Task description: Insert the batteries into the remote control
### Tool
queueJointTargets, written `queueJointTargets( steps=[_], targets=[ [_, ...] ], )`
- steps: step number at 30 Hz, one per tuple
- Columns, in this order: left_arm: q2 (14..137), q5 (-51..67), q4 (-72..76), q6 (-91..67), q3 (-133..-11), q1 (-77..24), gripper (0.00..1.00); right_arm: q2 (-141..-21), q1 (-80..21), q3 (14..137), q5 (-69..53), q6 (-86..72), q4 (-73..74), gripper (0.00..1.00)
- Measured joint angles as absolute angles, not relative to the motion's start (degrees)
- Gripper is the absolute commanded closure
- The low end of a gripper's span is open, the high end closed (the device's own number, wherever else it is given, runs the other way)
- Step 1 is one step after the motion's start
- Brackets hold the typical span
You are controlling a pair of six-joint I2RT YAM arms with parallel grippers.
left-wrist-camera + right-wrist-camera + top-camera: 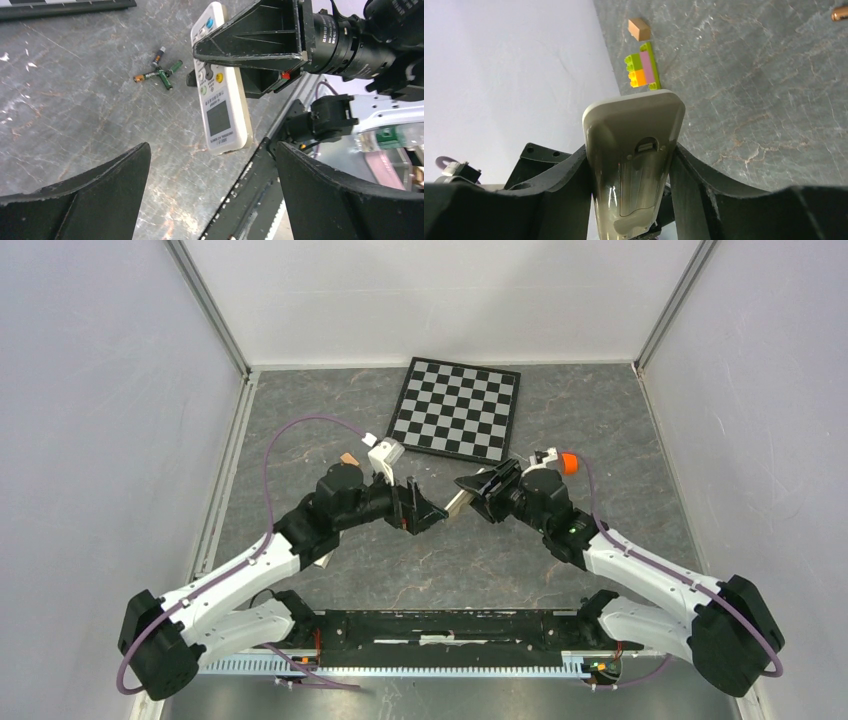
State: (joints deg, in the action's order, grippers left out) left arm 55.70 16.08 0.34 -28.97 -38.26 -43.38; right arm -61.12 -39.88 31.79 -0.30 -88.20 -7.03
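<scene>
Grey marbled tabletop (620, 420) lies between plain white walls, and the remote control (458, 502) is held above it, in front of a checkerboard (457, 408).

The long axis of the remote control runs from the right gripper (472, 490) toward the left gripper (428, 514). Its screen end is the free end and points at the left gripper. In the left wrist view its button face (220, 95) is turned to that camera. In the right wrist view its pale back (634, 145), with a small latch, faces the camera.

The right gripper (634, 170) is closed on the remote control. One finger (559, 185) presses each long side of the button half, and the screen half sticks out free.

The left gripper (212, 160) has its fingers (100, 190) spread wide, much wider than the remote control. It holds nothing and stands just short of the screen end without touching it.

The batteries (161, 72) lie on the tabletop in a small crossed heap, beside the button end of the remote control and apart from it. Some toy bricks (643, 70) and a tan block (639, 28) lie beyond its free end.
</scene>
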Motion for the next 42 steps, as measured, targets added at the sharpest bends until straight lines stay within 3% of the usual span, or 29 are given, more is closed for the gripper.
queueJointTargets(
  steps=[8, 18, 27, 32, 35, 37, 42],
  targets=[
    [58.98, 13.56, 6.07, -27.53, -35.92, -44.86, 0.09, -63.99, -41.21, 34.17, 0.49, -92.64, -1.8, 0.86],
    [60.4, 4.4, 13.13, -27.77, -29.85, -51.46, 0.29, -66.72, -41.8, 33.26, -0.73, -98.98, -3.9, 0.84],
    [61.04, -3.14, 15.18, -28.03, -28.23, -52.86, 0.26, -69.71, -43.03, 33.26, -1.52, -100.9, -5.56, 0.83],
    [61.08, -4.6, 15.25, -28.42, -27.73, -52.97, 0.48, -71.2, -43.53, 33.26, -1.61, -101.51, -6.17, 0.81],
    [61.39, -5.04, 15.31, -29.1, -27.73, -53.01, 0.76, -71.88, -43.77, 33.26, -1.91, -101.75, -6.68, 0.69],
    [61.78, -3.66, 15.9, -28.91, -27.73, -53.3, 0.96, -72.53, -43.88, 33.28, -2.02, -101.62, -6.9, 0.55],
    [62.65, -2.74, 15.35, -28.95, -27.75, -54.19, 0.98, -73.87, -44.1, 33.12, -3.05, -99.94, -6.57, 0.19]
  ],
)
